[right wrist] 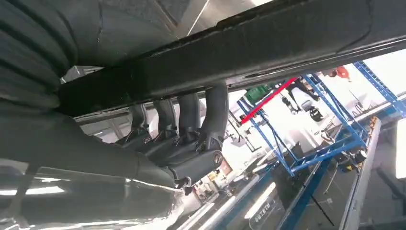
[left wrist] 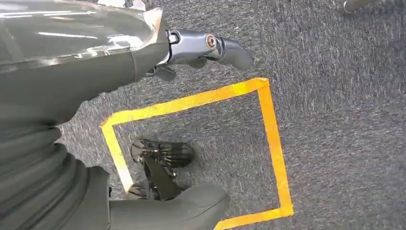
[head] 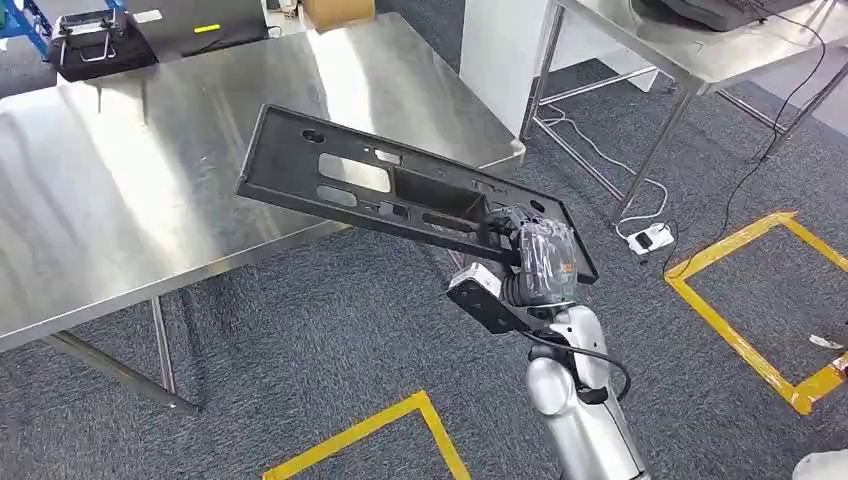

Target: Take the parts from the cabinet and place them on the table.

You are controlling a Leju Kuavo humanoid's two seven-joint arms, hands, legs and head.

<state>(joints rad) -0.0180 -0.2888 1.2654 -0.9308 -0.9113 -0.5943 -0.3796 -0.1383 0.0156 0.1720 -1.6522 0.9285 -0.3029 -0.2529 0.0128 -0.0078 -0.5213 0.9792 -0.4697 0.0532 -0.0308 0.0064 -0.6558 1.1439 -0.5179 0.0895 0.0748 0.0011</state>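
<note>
A long black plastic panel (head: 400, 190) with several cutouts hangs tilted in the air over the near corner of the steel table (head: 130, 170). My right hand (head: 535, 255) grips its near right end from below. In the right wrist view the dark fingers (right wrist: 191, 120) curl up around the panel's black edge (right wrist: 239, 52). My left hand (left wrist: 191, 48) hangs beside my body over the carpet, fingers apart, holding nothing.
A black case (head: 100, 42) lies at the table's far left corner. A second steel table (head: 700, 50) stands at the right, cables and a power strip (head: 650, 238) under it. Yellow tape squares (head: 760, 300) mark the grey carpet.
</note>
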